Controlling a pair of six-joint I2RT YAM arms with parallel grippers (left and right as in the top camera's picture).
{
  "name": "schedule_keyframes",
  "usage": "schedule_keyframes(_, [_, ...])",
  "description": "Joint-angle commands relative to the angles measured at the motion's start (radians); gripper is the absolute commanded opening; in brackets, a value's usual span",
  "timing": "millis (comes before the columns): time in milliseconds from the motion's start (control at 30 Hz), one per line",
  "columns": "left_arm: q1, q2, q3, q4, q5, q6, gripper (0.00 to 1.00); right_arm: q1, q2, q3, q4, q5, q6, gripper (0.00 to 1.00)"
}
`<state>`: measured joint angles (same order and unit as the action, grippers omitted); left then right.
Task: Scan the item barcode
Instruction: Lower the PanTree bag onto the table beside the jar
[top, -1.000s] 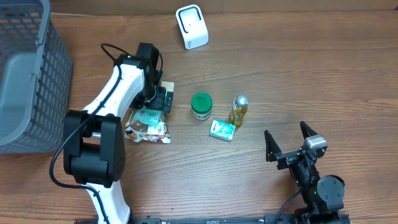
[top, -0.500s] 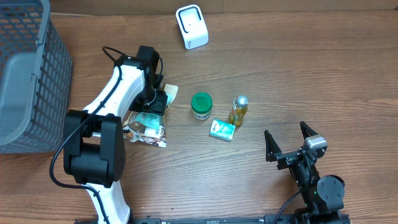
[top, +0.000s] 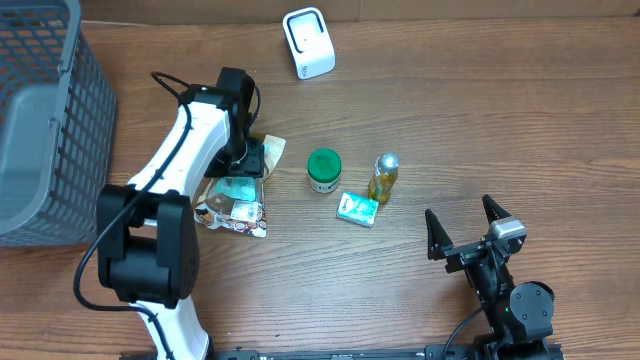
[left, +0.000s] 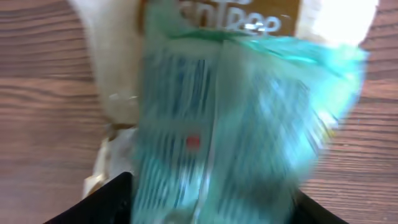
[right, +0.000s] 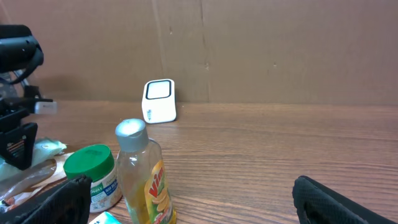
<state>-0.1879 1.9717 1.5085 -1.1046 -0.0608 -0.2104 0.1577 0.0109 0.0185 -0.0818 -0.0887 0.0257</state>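
The left tool (top: 256, 160) now is partly closed over the far end of the packet (top: 236, 198), which has shifted slightly left. It lies lengthwise near-to-far. The right tool (top: 458, 210) gapes open.

We are looking straight down on the bench (top: 480, 110) from overhead. At the left wrist we are pressing close against a blurred teal packet (left: 230, 124), facing the wood. At the right wrist we are sitting low, gazing level across the bench toward the white scanner (right: 159, 99), bottle (right: 142, 174) and green-lidded jar (right: 92, 177), which the overhead view is also showing
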Motion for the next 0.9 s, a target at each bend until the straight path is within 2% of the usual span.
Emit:
schedule_keyframes(0, [0.000, -0.042, 0.029, -0.013, -0.091, -0.042, 0.66, -0.003, -0.008, -0.011, 0.005, 0.009, -0.004, 1.00])
schedule_keyframes(233, [0.000, -0.042, 0.017, -0.009, -0.123, -0.077, 0.68, -0.003, -0.008, -0.011, 0.005, 0.009, -0.004, 1.00])
schedule_keyframes(567, [0.000, -0.042, 0.001, 0.001, -0.122, -0.085, 0.88, -0.003, -0.008, -0.011, 0.005, 0.009, -0.004, 1.00])
schedule_keyframes(867, [0.000, 0.002, -0.005, 0.003, -0.122, -0.082, 0.84, -0.003, -0.008, -0.011, 0.005, 0.009, -0.004, 1.00])
